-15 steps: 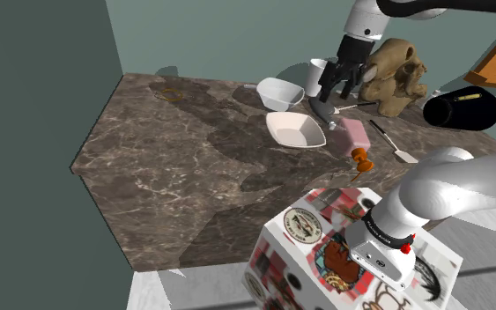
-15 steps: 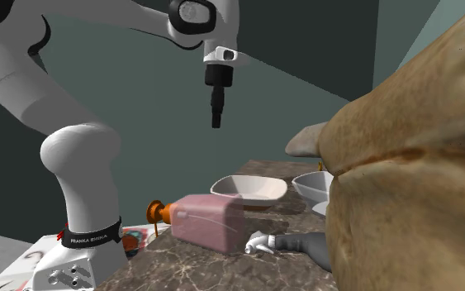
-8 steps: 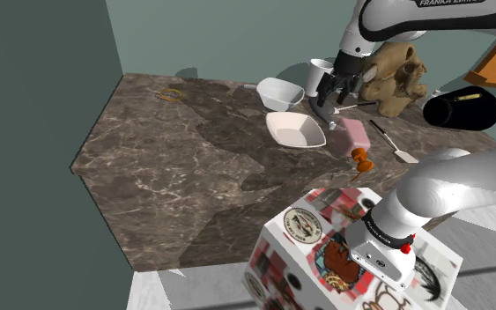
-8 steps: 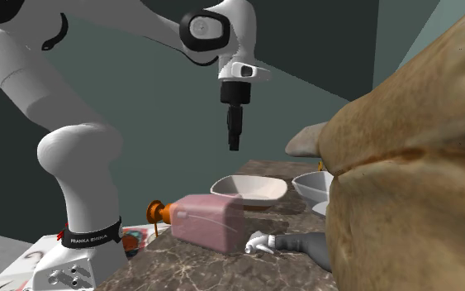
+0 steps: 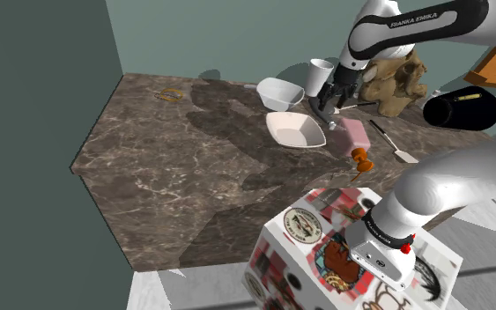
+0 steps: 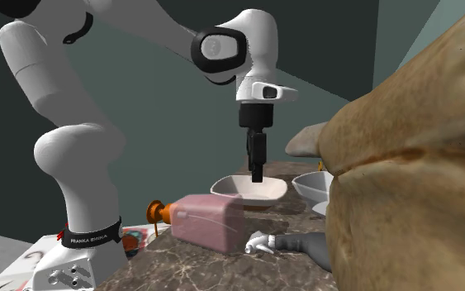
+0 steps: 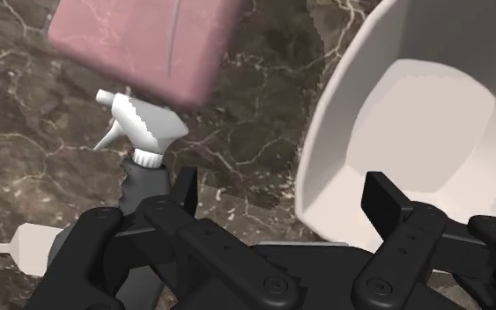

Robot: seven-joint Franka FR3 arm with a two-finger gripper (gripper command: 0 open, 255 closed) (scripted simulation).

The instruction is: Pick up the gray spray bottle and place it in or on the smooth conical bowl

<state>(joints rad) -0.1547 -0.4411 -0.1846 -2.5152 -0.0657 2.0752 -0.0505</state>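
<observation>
In the shoulder view I have the gripper hanging low over the marble counter, near a white bowl and a pink bottle. In the second exterior view the gray spray bottle lies on its side on the counter, just beside the pink bottle. At the wrist, my fingers stand wide apart with nothing between them. The gray bottle lies just outside one finger, and the bowl's rim is by the other.
</observation>
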